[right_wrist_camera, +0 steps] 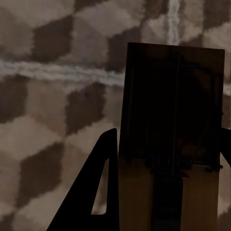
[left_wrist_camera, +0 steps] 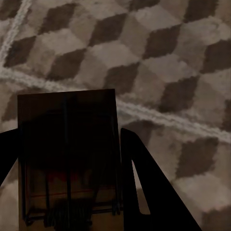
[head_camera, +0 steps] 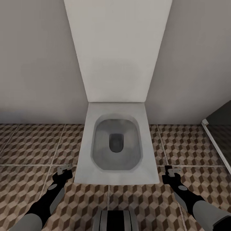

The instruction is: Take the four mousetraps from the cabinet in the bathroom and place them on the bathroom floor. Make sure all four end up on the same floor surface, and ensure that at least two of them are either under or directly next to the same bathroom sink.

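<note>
My left gripper (head_camera: 65,169) is shut on a mousetrap (left_wrist_camera: 67,144), a tan board with dark wire and a red mark, held flat between dark fingers (left_wrist_camera: 144,183) above the bathroom floor (head_camera: 32,144). My right gripper (head_camera: 170,171) is shut on a second mousetrap (right_wrist_camera: 173,120), with one finger (right_wrist_camera: 103,192) along its edge. Both grippers hang low over the cube-patterned tiles, one on each side of the toilet's front. The cabinet and the sink are out of view.
A white toilet (head_camera: 117,144) with its lid raised stands straight ahead against the pale wall. A dark panel with a white frame (head_camera: 218,131) runs along the right. My own base (head_camera: 117,219) is at the bottom edge. Tiled floor lies on both sides of the toilet.
</note>
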`<state>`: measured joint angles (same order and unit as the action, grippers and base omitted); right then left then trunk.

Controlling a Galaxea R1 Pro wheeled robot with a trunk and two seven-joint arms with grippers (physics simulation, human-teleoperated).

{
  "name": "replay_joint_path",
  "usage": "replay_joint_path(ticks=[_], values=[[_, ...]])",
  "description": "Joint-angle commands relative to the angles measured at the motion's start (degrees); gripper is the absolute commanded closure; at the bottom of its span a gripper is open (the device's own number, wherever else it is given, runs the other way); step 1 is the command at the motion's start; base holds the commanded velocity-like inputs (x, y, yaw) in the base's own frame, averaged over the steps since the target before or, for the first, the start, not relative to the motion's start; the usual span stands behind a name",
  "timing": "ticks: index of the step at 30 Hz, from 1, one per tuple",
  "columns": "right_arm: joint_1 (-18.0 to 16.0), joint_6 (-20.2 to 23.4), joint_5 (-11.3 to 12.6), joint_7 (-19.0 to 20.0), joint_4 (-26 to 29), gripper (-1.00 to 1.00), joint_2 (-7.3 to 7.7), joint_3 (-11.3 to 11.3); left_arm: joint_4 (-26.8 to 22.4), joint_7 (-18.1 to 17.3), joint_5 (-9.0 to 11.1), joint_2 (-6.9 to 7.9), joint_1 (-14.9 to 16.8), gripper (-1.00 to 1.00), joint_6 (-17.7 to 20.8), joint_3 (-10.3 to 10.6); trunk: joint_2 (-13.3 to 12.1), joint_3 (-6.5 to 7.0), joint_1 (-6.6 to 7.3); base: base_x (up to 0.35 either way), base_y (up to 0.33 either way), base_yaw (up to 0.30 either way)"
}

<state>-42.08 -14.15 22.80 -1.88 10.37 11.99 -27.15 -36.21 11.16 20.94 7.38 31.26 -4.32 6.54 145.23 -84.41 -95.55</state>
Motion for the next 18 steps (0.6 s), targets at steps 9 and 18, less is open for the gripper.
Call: replay_joint_path(ticks=[9, 18], values=[[-0.02, -0.33, 0.51, 0.12, -0.01, 1.00, -0.04, -0.45, 0.00, 0.54, 0.41, 0.09, 0.03, 1.00, -0.25, 0.53, 0.01, -0.03, 0.01, 0.000, 0.000, 0.000], [-0.02, -0.35, 0.56, 0.12, -0.03, 1.00, -0.04, -0.47, 0.00, 0.57, 0.35, 0.09, 0.03, 1.00, -0.19, 0.53, 0.09, -1.36, -0.15, 0.000, 0.000, 0.000]])
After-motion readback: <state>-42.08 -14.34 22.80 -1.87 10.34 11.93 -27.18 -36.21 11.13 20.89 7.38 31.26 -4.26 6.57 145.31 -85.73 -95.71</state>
